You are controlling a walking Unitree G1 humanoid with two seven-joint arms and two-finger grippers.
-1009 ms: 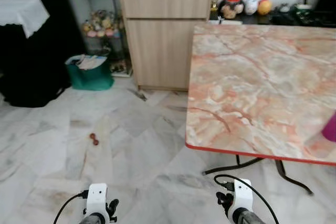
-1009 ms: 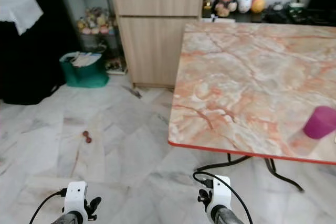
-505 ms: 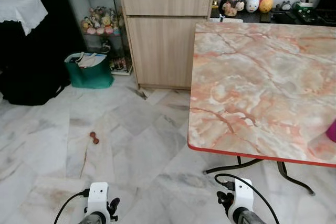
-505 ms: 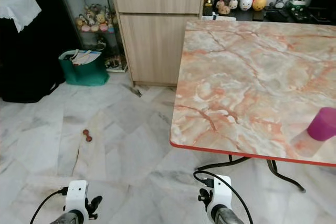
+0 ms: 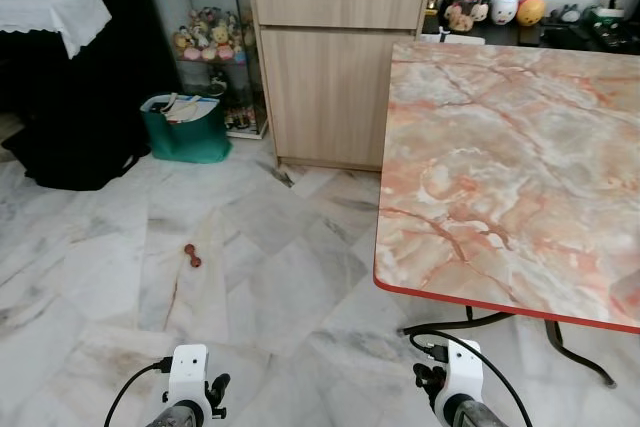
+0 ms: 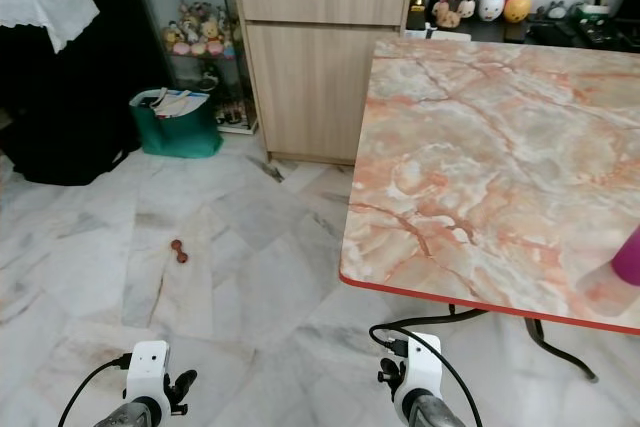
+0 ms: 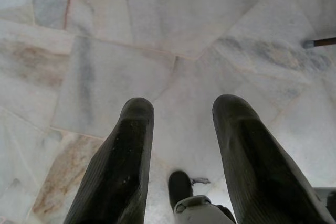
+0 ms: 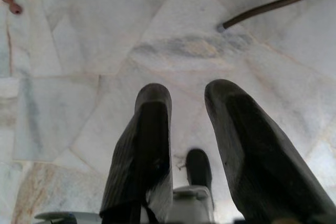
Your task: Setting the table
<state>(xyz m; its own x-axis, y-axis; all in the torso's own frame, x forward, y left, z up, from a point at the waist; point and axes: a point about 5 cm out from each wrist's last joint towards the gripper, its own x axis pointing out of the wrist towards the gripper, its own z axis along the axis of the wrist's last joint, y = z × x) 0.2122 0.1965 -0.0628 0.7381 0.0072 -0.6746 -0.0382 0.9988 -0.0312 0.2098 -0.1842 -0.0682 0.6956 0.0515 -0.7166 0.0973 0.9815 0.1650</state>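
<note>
While both arms hang low over the floor, left gripper (image 7: 181, 124) and right gripper (image 8: 184, 108) with fingers parted and empty, the robot seems to be turning slightly left by the desk (image 5: 520, 157), where a pink cup (image 6: 629, 257) waits at its near right edge.

1. your table top (image 5: 510, 157) looks like polished marble, pink-orange veined, with a smooth red edge band; its legs (image 6: 470, 315) look like thin dark metal.
2. your floor (image 5: 260, 267) is glossy marble tile, grey-white, with brownish stains.
3. the cabinet (image 5: 335, 67) reads as matt pale wood-grain laminate.
4. the white cloth (image 5: 60, 2) has a lace-like edge.
5. your left gripper (image 7: 181, 150) and right gripper (image 8: 186, 140) fingers look like matt black ribbed rubber or plastic.
6. the wrist housings (image 6: 418, 372) are smooth white plastic.
</note>
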